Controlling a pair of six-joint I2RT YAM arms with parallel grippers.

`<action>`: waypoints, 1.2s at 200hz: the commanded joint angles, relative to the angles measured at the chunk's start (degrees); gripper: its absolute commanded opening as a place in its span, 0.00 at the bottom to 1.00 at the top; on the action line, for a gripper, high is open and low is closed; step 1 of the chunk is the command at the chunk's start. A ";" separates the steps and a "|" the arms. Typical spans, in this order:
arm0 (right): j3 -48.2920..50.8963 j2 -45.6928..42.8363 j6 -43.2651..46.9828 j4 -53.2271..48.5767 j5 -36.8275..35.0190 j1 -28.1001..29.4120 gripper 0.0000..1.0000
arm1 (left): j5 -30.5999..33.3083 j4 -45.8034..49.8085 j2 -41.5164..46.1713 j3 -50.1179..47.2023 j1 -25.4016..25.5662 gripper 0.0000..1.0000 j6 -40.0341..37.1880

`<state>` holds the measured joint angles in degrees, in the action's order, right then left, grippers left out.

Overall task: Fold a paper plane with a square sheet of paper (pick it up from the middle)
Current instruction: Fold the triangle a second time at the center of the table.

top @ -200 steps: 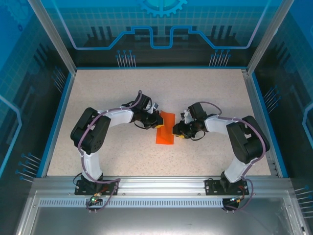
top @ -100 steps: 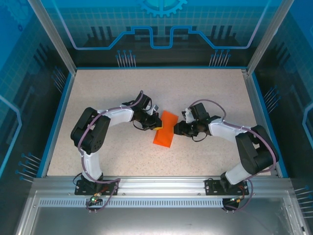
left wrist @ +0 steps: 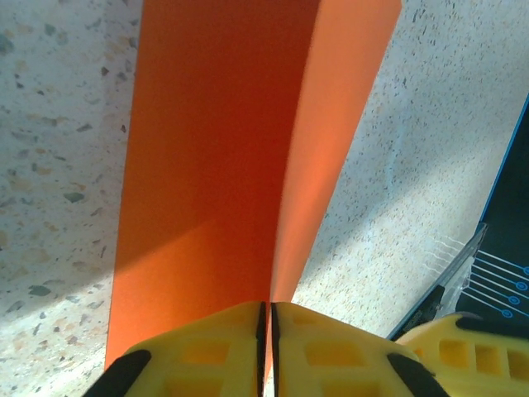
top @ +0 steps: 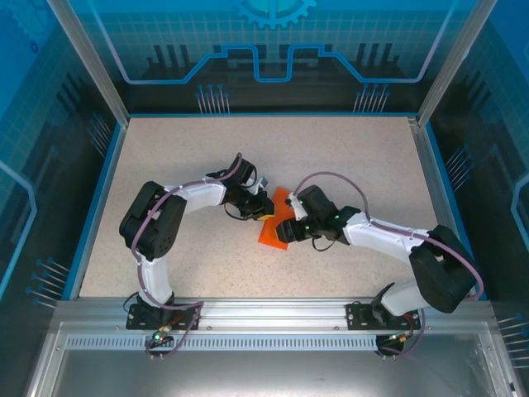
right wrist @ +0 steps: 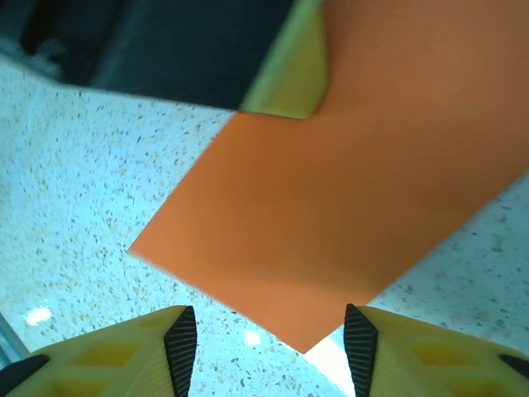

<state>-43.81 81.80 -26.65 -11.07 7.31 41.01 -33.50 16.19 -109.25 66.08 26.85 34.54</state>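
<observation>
My left gripper (left wrist: 266, 318) has its yellow fingers pressed almost together on the folded edge of the orange sheet of paper (left wrist: 207, 165), which fans away toward 12 o'clock. My right gripper (right wrist: 271, 331) stands well open, with a corner of the paper pointing into the gap and touching neither finger. Seen from above, the sheet lies near the centre of the speckled beige table (top: 347, 149), inside blue-lit walls (top: 264, 50). My right wrist hides part of it.

paper (left wrist: 207, 165) plain bright orange; fingers (left wrist: 207, 356) yellow, black pads (right wrist: 180, 339); table (left wrist: 50, 165) speckled beige.
</observation>
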 commanded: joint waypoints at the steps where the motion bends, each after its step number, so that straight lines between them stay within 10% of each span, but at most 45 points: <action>1: 0.09 -1.86 3.05 1.10 -7.42 5.39 0.56 | -1.52 0.16 0.88 0.05 0.13 0.14 1.05; 106: -10.72 10.36 1.87 -4.26 -32.65 21.46 0.65 | -1.81 -0.14 0.88 -0.22 0.21 0.12 1.63; 240: -9.83 8.69 1.08 -6.32 -34.74 21.10 0.21 | -1.57 0.01 1.23 0.07 0.18 0.12 1.85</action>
<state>-53.69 92.42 -25.28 -16.03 -26.39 61.89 -33.52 16.03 -109.25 66.08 26.85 35.90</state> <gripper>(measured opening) 0.252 0.116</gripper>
